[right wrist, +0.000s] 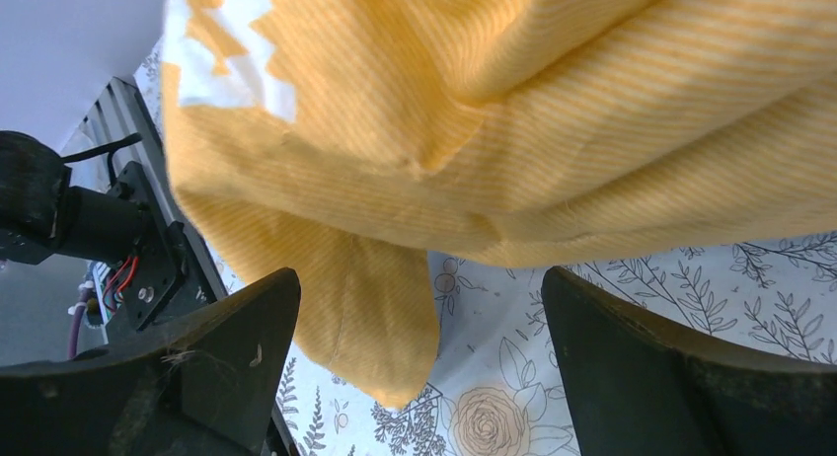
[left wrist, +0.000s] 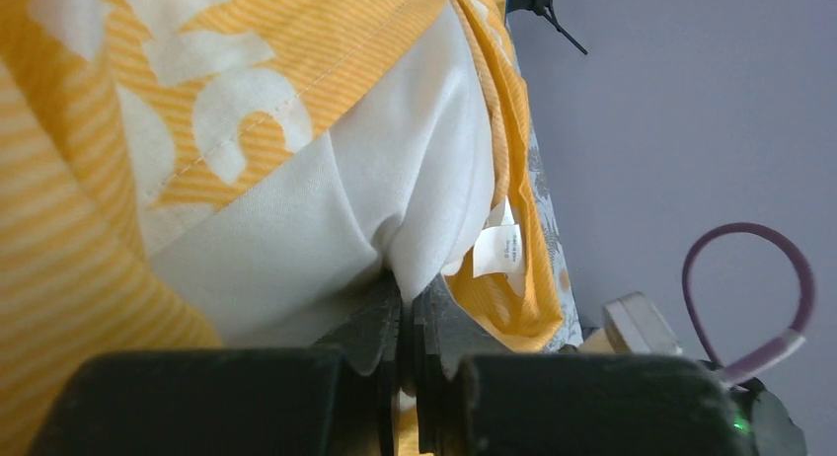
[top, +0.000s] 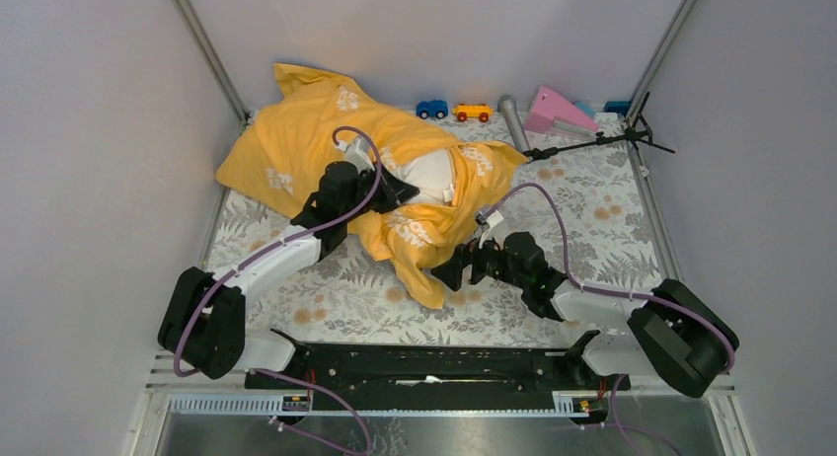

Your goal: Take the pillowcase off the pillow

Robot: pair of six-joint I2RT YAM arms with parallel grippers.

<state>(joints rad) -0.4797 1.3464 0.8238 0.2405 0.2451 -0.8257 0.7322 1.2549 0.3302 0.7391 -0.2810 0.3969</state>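
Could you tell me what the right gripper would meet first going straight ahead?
Most likely the pillowcase, whose drooping flap hangs just ahead of its open fingers; depth unclear.

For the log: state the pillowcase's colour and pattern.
The pillowcase is yellow-orange, finely striped, with white lettering; clearest in the left wrist view.

Probably a robotics lab cell: plain grey walls (top: 89, 130), metal corner posts (top: 205, 49), cloth-covered table (top: 592, 219).

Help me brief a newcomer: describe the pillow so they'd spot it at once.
On the floral table cloth lies a big yellow pillowcase. The pillow is the bulge showing at its opening, pinched by the left gripper. It alone is plain white, without print.
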